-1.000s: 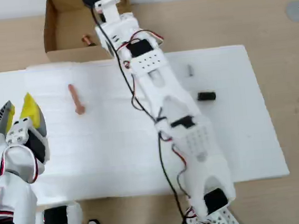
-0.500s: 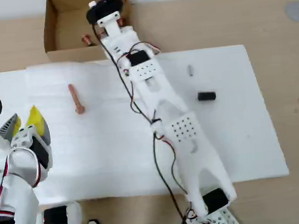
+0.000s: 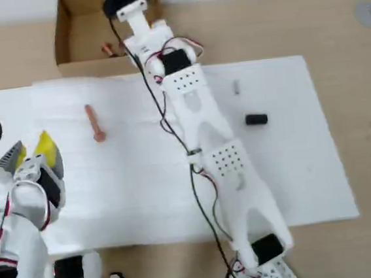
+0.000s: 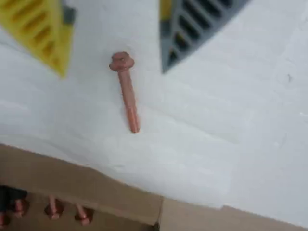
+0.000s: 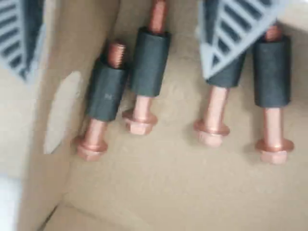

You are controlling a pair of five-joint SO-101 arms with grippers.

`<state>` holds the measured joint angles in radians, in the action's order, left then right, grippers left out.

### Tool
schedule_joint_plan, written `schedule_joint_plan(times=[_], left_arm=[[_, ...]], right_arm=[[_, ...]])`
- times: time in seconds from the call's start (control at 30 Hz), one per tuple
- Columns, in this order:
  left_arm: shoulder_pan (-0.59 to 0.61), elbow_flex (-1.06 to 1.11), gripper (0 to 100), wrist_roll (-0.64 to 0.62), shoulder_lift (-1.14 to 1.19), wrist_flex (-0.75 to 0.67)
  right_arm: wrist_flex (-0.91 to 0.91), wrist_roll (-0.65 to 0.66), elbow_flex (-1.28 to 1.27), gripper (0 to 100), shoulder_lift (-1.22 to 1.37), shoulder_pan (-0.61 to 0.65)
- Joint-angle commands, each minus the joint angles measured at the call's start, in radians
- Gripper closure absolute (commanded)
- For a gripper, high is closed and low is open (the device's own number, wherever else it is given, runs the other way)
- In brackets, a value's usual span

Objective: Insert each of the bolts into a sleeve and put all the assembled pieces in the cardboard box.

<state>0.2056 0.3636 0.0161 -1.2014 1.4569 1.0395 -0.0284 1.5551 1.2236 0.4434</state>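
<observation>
A bare copper bolt (image 3: 94, 123) (image 4: 125, 89) lies on the white foam sheet (image 3: 131, 184). My left gripper (image 3: 27, 144) (image 4: 113, 72) hovers open just short of it, with the bolt's head between the yellow finger and the grey one. A black sleeve (image 3: 256, 119) lies on the sheet's right part. The right arm (image 3: 196, 111) stretches across the sheet into the cardboard box (image 3: 63, 32). Its gripper (image 5: 115, 72) hangs open above several assembled pieces (image 5: 147, 72) lying side by side on the box floor, holding nothing.
A small grey piece (image 3: 236, 87) lies on the foam near the sleeve. Bolt heads (image 4: 53, 209) show inside the box in the left wrist view. The box wall (image 5: 82, 96) stands close beside the right gripper. Bare wooden table (image 3: 359, 96) runs to the right.
The right arm's elbow rose and its end shifted slightly over the box. The left gripper drew back a little toward the near edge, then held still.
</observation>
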Motion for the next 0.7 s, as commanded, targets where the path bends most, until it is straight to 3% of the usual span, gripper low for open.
schedule_joint_plan(times=[0.0, 0.37, 0.53, 0.67], left_arm=[[0.008, 0.028, 79, -0.02, 0.05, -0.012], [0.005, 0.008, 79, -0.192, 0.466, -0.087], [0.008, -0.052, 79, -0.17, 0.648, -0.086], [-0.011, -0.068, 79, -0.173, 0.78, -0.083]], right_arm=[[0.161, 0.009, 0.111, 73.4, -0.079, -0.047], [0.738, 0.009, 0.11, 73.4, -0.489, -0.216], [0.749, 0.021, 0.087, 73.4, -0.619, -0.291], [0.75, 0.08, -0.073, 73.4, -0.702, -0.328]])
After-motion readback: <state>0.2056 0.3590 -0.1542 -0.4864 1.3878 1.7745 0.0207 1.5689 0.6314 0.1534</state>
